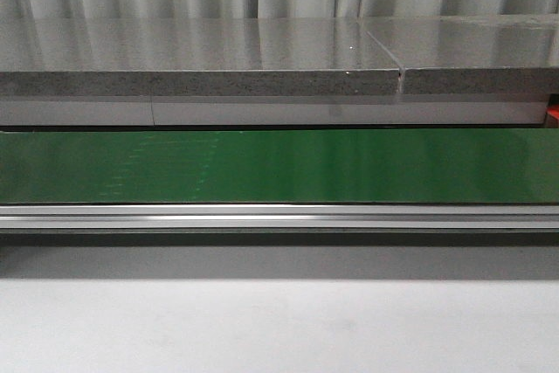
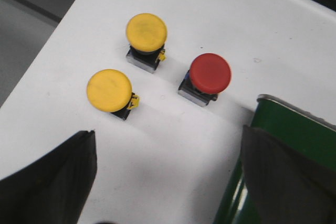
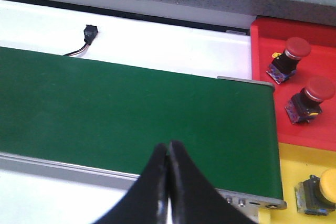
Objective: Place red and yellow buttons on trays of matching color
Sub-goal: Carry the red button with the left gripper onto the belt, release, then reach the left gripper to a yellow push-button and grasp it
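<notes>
Matte black right gripper (image 3: 168,182) over smooth green belt (image 3: 131,114)

Matt green conveyor belt (image 1: 279,166), brushed metal rail (image 1: 279,216), speckled stone-like slab (image 1: 201,83).

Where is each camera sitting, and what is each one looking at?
Front view: faces forward over the table at the green belt and a grey slab; no arm shows.
Left wrist view: looks down past the open left end effector at two yellow buttons and a red button.
Right wrist view: looks past the shut right end effector at the red tray and yellow tray.
All three share the belt.
</notes>
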Motion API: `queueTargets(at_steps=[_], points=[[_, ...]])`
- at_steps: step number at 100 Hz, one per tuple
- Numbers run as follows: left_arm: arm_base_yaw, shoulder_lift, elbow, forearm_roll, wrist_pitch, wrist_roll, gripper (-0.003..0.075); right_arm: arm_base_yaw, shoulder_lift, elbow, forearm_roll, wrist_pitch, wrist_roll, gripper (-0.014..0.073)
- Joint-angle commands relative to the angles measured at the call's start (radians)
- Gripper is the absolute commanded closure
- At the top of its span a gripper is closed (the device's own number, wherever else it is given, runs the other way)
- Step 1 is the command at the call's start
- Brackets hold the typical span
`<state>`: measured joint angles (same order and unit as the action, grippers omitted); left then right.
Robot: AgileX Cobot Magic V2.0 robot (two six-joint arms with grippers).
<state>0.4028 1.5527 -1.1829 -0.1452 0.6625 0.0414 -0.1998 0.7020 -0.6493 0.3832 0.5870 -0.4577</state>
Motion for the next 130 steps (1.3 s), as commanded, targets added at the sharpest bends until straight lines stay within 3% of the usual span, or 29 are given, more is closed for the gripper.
queueTargets(at_steps=[1,27,60,130], points=[[0.017,0.005,-0.029,-0.013,-0.055,-0.011,0.0165,-0.001,-0.004,-0.024,0.013,-0.06,-0.008,0.0713],[0.058,0.122,-0.029,-0.011,-0.105,-0.011,0.0165,-0.001,-0.004,-0.024,0.013,-0.06,-0.008,0.0713],[0.069,0.187,-0.036,0.008,-0.269,-0.011,0.0165,-0.001,-0.004,-0.024,0.013,-0.06,-0.008,0.0713],[0.069,0.356,-0.162,0.02,-0.258,-0.011,0.0166,-0.001,-0.004,-0.024,0.013,-0.06,-0.008,0.0713]])
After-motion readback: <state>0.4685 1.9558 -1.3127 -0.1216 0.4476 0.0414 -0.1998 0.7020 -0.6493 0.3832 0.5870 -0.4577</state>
